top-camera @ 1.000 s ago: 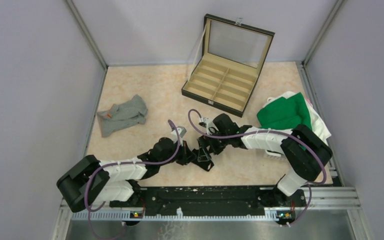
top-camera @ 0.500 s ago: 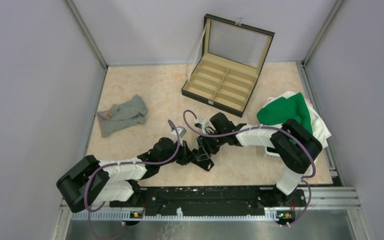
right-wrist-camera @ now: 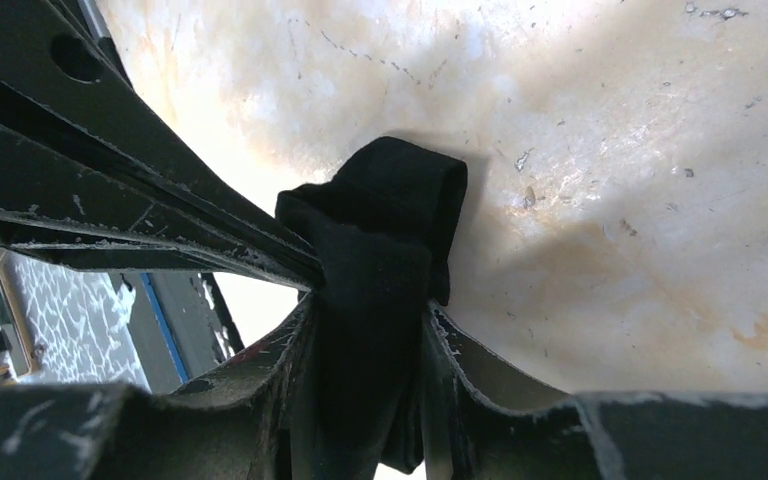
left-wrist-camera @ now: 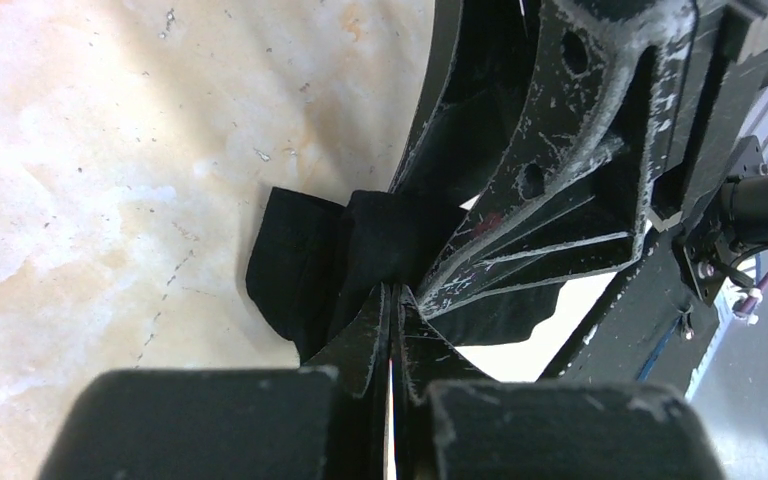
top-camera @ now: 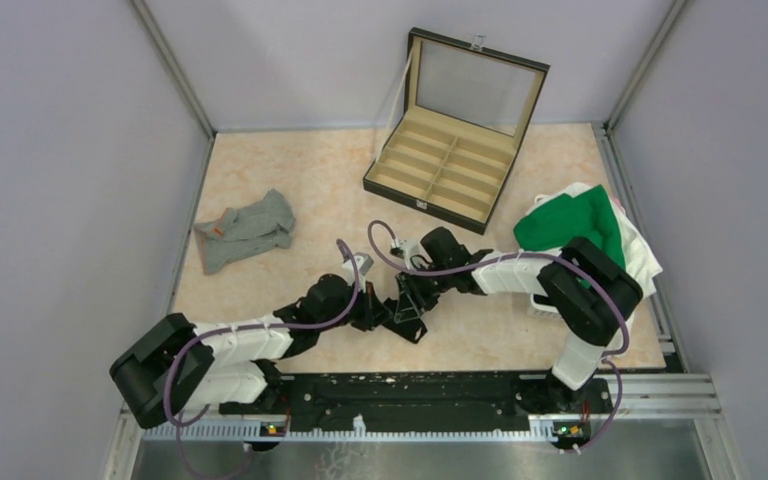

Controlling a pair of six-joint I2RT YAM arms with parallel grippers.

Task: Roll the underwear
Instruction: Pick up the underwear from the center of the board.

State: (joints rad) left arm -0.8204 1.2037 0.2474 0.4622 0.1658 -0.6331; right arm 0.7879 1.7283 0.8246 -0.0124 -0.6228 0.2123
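The black underwear is a small bunched bundle just above the table, near the front middle. My right gripper is shut on it, one finger pressed to each side of the fabric. My left gripper comes from the opposite side, its jaws shut, with the tips pinching a fold of the same black underwear. In the top view both grippers meet tip to tip and partly hide the black piece. The grey underwear, with a small orange label, lies crumpled at the left.
An open compartmented case stands at the back centre with its lid up. A pile of green and white cloth lies by the right wall, partly under the right arm. The front rail runs along the near edge.
The right gripper's jaws have closed from wide open onto the black underwear, and its arm has shifted slightly left. The left gripper stays shut in the same place.
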